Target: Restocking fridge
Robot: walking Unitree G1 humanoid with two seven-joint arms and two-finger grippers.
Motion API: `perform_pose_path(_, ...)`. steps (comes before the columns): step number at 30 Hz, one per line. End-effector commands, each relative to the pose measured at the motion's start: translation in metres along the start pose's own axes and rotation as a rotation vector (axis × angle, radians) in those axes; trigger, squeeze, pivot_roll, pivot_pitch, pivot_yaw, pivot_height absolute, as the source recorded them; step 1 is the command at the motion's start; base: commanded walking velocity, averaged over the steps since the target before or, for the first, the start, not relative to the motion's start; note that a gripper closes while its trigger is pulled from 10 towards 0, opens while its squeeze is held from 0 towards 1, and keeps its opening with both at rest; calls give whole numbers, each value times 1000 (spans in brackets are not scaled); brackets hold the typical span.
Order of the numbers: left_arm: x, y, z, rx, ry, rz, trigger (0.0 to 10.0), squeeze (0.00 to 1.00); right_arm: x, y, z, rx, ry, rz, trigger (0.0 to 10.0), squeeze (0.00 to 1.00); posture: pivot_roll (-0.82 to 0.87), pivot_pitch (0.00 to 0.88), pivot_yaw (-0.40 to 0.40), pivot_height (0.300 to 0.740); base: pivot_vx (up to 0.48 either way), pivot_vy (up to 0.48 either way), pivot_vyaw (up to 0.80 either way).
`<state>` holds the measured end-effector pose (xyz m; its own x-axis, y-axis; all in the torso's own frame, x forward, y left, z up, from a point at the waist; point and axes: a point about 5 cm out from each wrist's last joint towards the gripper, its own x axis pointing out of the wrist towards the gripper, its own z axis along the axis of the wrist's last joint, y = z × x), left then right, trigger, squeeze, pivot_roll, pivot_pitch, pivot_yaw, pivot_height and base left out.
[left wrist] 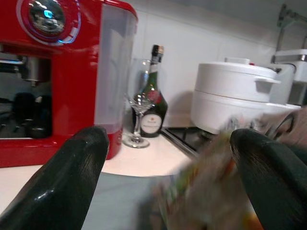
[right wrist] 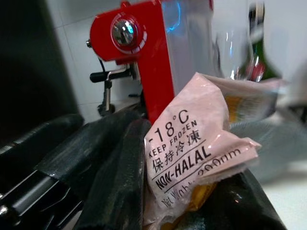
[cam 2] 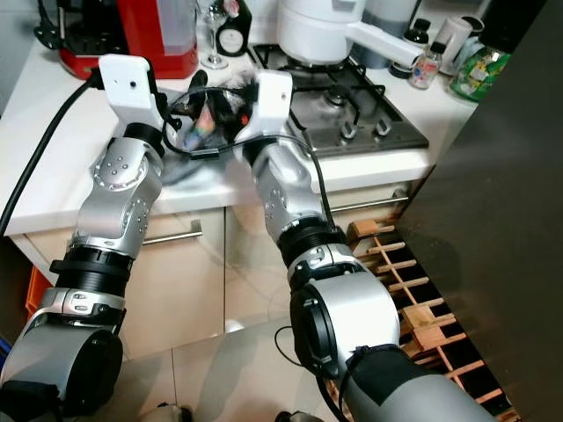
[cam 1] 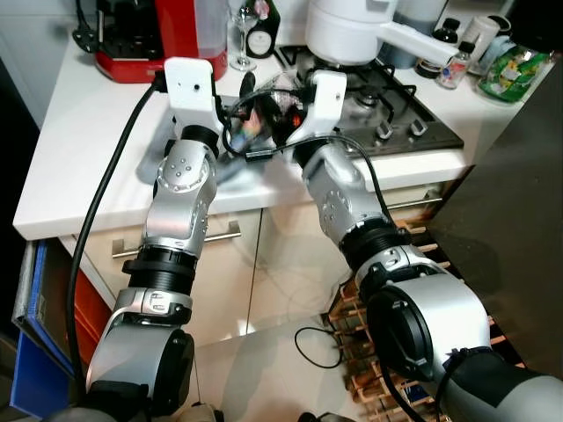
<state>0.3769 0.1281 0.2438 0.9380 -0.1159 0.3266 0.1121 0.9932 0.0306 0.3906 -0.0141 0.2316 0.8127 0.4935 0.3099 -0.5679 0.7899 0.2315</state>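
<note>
A: Both arms reach over the white surface [cam 1: 79, 149], meeting beside the hob [cam 1: 396, 110]. Why so close together?

B: They share 1 item. The right end effector [right wrist: 187, 201] is clamped on a pink frozen-food packet [right wrist: 192, 158], label reading "-18°C KEEP FROZEN". It is pinched low between the 2 black fingers [right wrist: 115, 172], likely so the soft bag hangs steady.

A: And the left end effector [left wrist: 168, 182]?

B: Spread wide, nothing gripped. A blurred packet sits between its fingers, whether touching I cannot tell. My guess: it stands ready to support or take over the bag.

A: Surroundings?

B: Red coffee machine [cam 1: 167, 35], wine glass [left wrist: 140, 117], dark bottle [left wrist: 152, 96], white cooker [cam 1: 347, 26]. The packet is above the surface, not yet in any fridge.
</note>
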Motion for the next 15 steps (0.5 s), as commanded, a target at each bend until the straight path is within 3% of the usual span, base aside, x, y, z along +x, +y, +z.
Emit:
perform_pose_path(1,-3,-5,3,24,-12,-14,10000,0,7,6,29,-109,-140,13,0,0,26,0,-124,740,0,0,0)
perform_pose_path(4,-18,2,5,4,-49,27,10000,0,-8,-6,56,-379,-325,-67,0,0,26,0,-130,740,0,0,0)
perform_pose_path(5,-18,2,5,4,-49,27,10000,0,-8,-6,56,-379,-325,-67,0,0,26,0,-130,740,0,0,0)
perform_pose_path(7,-29,9,1,-3,-42,65,10000,0,-23,-10,56,-480,-381,-83,0,0,25,0,-131,740,0,0,0)
perform_pose_path(11,-39,16,-8,12,-4,99,10000,0,-36,-15,43,-522,-362,-73,0,0,22,0,-123,740,0,0,0)
perform_pose_path(15,-43,18,-14,24,32,107,10000,0,-43,-29,20,-472,-251,-112,0,0,28,0,-116,740,0,0,0)
